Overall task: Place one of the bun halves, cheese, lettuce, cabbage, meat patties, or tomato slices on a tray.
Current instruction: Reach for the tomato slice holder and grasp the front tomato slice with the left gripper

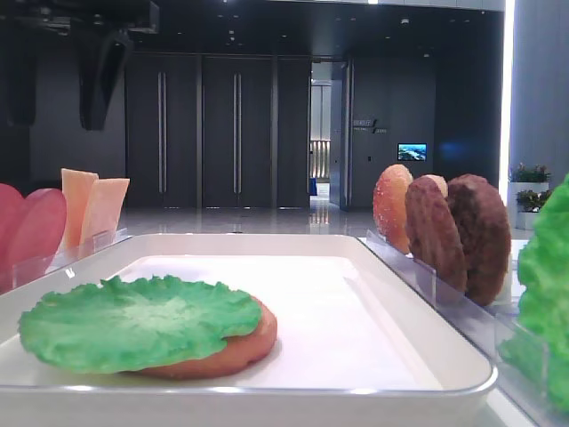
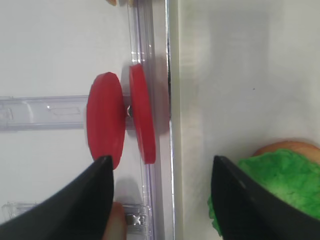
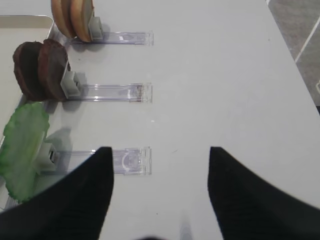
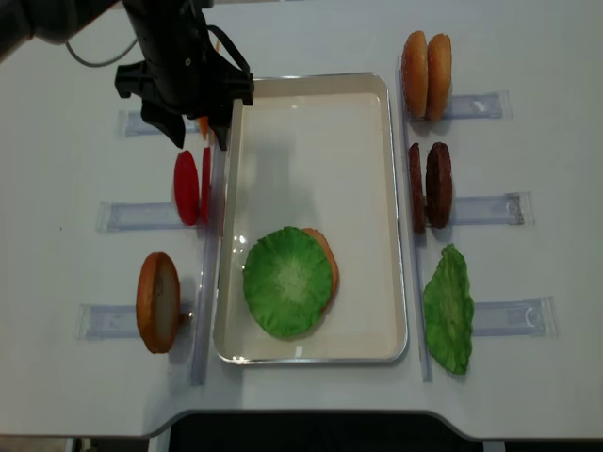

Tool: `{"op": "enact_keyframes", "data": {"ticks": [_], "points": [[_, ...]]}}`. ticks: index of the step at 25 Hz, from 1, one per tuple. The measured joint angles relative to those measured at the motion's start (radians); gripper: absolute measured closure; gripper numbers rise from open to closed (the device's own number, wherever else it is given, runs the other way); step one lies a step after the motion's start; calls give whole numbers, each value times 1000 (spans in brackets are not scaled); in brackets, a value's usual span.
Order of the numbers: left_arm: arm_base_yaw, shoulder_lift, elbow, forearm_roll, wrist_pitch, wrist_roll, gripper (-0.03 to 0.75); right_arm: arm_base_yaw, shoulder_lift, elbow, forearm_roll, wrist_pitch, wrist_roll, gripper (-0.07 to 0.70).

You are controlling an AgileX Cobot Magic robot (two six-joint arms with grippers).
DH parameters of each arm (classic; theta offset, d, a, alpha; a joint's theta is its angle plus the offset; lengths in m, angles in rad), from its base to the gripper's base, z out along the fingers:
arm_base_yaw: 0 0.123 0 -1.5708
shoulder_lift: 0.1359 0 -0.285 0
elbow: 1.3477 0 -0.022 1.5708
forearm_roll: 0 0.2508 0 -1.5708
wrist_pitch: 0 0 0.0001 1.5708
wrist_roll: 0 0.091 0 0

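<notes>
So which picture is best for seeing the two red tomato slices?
The left wrist view: the tomato slices stand big and sharp on edge in their clear rack. The realsense overhead view shows them small; the low exterior view catches only their edges at far left; the right wrist view misses them.

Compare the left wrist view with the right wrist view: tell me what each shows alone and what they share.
Only the left wrist view shows the two tomato slices standing on edge in a clear rack, and the green lettuce over a bun half on the tray. Only the right wrist view shows the meat patties, two upright bun halves and a standing lettuce leaf in racks. Both show the white table and open dark gripper fingers at the bottom edge.
</notes>
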Motion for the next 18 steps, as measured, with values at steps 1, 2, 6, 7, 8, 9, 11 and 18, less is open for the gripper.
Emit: {"op": "enact_keyframes", "data": {"ticks": [1,2,6,7,8,9,11,18], "points": [[0,5,0,0,0,0,244,1,0,0,0,0,0,231],[0,10,-1,0,0,-1,244,1,0,0,0,0,0,231],[0,35,-2,1,-5,-3,244,1,0,0,0,0,0,231],[0,43,-2,1,-5,-3,244,1,0,0,0,0,0,231],[0,49,-2,1,-7,-3,244,1,0,0,0,0,0,231],[0,56,-2,1,-8,-3,244,1,0,0,0,0,0,231],[0,66,-2,1,-11,-3,244,1,0,0,0,0,0,231],[0,93,-3,1,-12,-4,244,4,0,0,0,0,0,231]]}}
